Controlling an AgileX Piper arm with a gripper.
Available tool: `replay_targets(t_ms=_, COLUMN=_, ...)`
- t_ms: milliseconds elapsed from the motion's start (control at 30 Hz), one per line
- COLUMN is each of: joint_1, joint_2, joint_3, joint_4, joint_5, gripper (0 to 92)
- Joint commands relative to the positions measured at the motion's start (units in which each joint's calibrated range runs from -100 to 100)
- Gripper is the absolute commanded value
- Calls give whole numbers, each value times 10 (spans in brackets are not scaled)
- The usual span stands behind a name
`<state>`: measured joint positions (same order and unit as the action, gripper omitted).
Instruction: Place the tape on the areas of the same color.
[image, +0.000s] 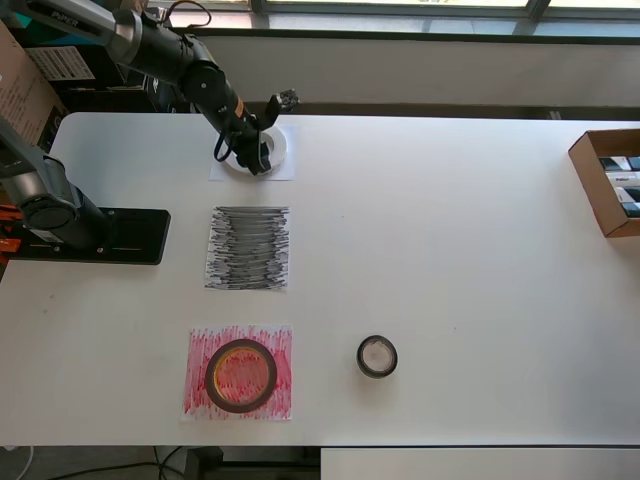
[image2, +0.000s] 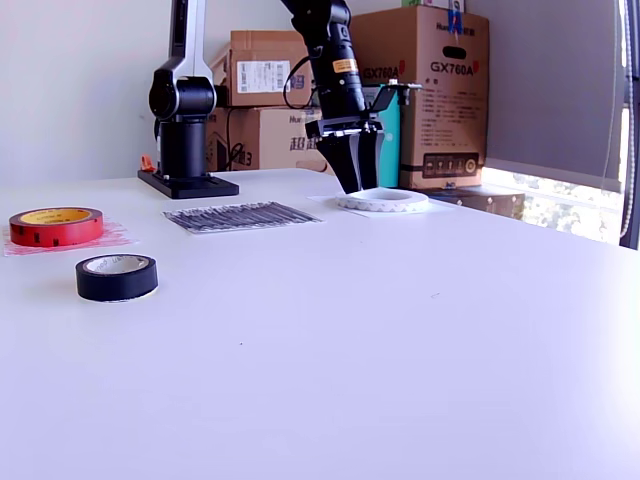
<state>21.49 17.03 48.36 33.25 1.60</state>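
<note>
A white tape roll (image: 262, 152) (image2: 384, 200) lies flat on the plain white sheet (image: 284, 172) (image2: 440, 208) at the far side of the table. My gripper (image: 250, 150) (image2: 358, 186) points straight down at it, its narrow-set jaws astride the roll's rim. The black-scribbled sheet (image: 248, 248) (image2: 240, 215) is bare. A red tape roll (image: 241, 375) (image2: 56, 226) rests on the red-scribbled sheet (image: 282, 345) (image2: 112, 239). A black tape roll (image: 377, 356) (image2: 116, 277) sits on the bare table, to the right of the red sheet in the overhead view.
The arm's black base plate (image: 130, 236) (image2: 190, 184) stands at the overhead view's left. An open cardboard box (image: 598, 182) sits at the overhead view's right edge. Stacked cardboard boxes (image2: 430, 90) stand behind the table.
</note>
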Motion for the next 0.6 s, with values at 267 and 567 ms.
replay_targets(t_ms=267, joint_1=-2, joint_2=-8, joint_3=-21, joint_4=-15, joint_5=9, gripper=524)
replay_targets(t_ms=567, joint_1=-79, joint_2=-32, joint_3=-139, joint_4=29, joint_5=10, gripper=524)
